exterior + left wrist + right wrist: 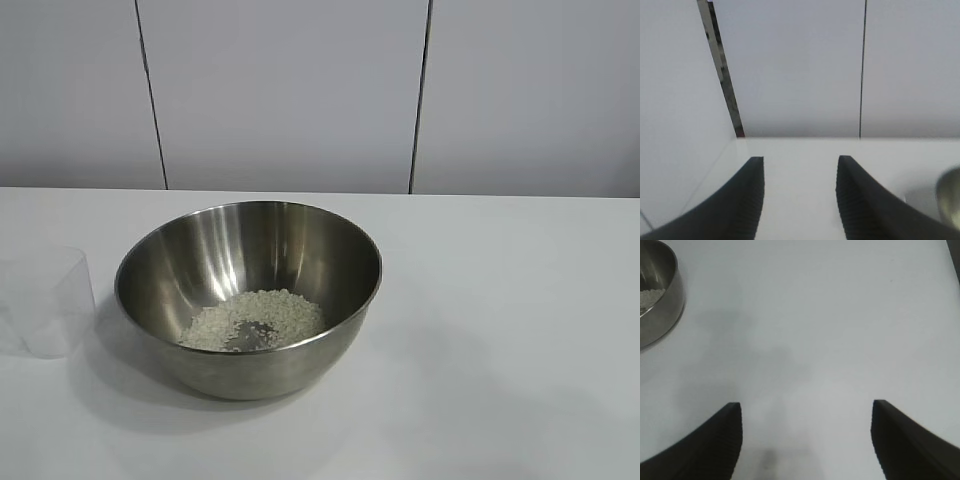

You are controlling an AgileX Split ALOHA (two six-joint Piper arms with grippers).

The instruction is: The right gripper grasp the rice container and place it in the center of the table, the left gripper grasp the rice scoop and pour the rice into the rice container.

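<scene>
My left pincer (799,200) is spread with nothing between its fingers; through my left wrist camera I see only bare white surface (805,150) and the wall ahead, with the clear cup and a sliver of the steel bowl (950,197) at the frame's edge. My right pincer (807,440) is spread wider and also holds nothing, hanging over bare surface with the bowl's rim showing off to one side and well apart from it. In the outside view neither arm appears. The bowl (250,295) sits upright near the middle of the surface, and a loose patch of rice (255,320) already lies on its bottom. The clear plastic cup (45,300) stands upright on the surface just beside the bowl, on my left arm's side, apart from the bowl wall; I cannot tell whether any grains are left in it. I judge that the bowl is placed and the pour is done, so the work looks finished or close to it. If more pouring were wanted, what matters is that the cup lies on the left of the bowl, so my left pincer is the nearer one, and it would have to come back down toward that edge of the surface and close around the cup's upright wall.
</scene>
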